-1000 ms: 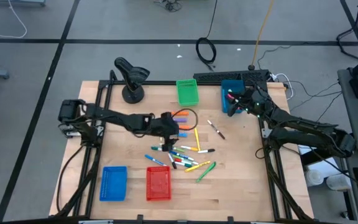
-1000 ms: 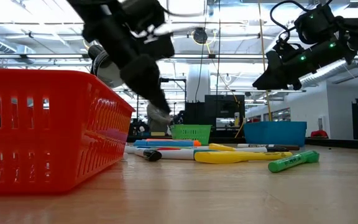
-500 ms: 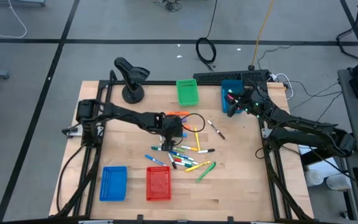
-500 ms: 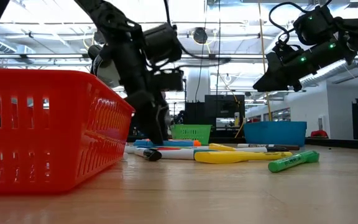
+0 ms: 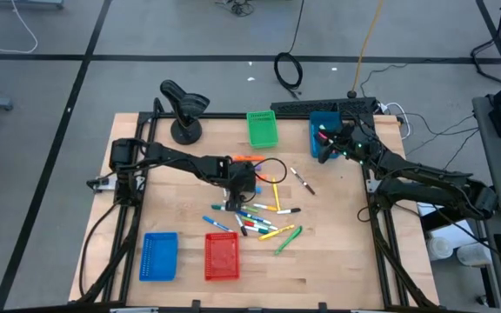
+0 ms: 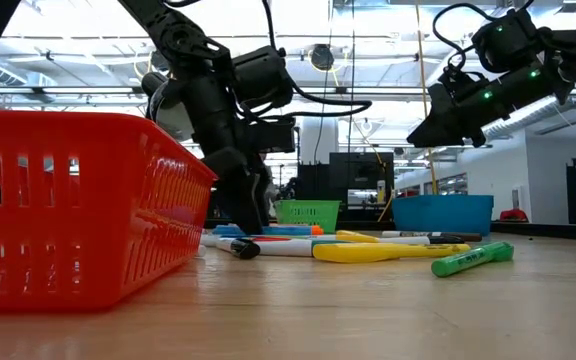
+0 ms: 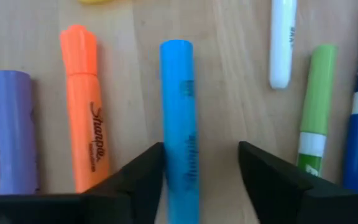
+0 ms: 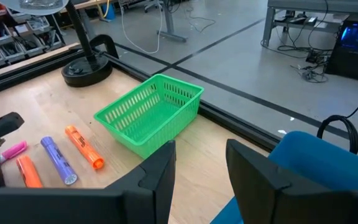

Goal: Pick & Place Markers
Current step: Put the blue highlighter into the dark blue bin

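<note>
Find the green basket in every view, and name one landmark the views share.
High view: green basket at the table's far edge, near the middle.
Low view: centre, far back.
Left wrist view: not in it.
Right wrist view: centre.
Landmark: the blue bin beside it, in those same three views.

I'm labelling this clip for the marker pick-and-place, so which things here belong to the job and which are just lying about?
Belongs to the job:
- markers, including the blue marker between the open left gripper fingers
- right gripper, open, above the blue basket

Just lying about:
- black stand
- coiled cable
</note>
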Motion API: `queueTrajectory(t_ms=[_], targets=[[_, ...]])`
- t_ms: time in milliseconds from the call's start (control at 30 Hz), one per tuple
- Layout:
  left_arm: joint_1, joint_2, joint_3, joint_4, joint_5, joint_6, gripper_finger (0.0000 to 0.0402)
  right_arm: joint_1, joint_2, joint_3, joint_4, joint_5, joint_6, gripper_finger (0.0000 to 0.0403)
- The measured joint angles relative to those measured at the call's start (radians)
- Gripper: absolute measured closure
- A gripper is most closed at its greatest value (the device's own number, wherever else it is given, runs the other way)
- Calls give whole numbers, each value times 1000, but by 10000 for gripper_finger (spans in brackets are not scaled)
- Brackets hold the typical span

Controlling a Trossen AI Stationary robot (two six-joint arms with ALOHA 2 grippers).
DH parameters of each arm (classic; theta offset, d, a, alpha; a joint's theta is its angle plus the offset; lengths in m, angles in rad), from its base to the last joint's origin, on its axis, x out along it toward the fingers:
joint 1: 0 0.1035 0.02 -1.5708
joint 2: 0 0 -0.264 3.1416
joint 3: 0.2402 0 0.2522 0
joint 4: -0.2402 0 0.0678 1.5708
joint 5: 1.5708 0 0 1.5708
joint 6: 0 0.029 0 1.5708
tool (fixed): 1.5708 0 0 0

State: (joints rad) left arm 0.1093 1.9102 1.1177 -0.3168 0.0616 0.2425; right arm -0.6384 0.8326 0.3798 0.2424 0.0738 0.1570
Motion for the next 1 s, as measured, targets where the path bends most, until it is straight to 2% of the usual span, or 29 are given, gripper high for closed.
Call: queueTrajectory(t_ms=[167,267,433,533,633,900,1000], targets=[[0,0,-1,2,0,-59,302,0,0,0,0,0,0,273],[2,6,-1,7,0,-99,337,0,0,0,0,0,0,273],[3,12,0,19,7,-115,337,0,0,0,0,0,0,273],[-8,7,-2,36,-4,-113,324,0,0,0,0,0,0,273],[-25,-14,-4,41,-49,-74,319,0,0,0,0,0,0,273],[-39,-172,-4,58,-63,-29,336,0,0,0,-1,0,5,273],[-40,-229,-3,106,-33,14,336,0,0,0,0,0,17,273]])
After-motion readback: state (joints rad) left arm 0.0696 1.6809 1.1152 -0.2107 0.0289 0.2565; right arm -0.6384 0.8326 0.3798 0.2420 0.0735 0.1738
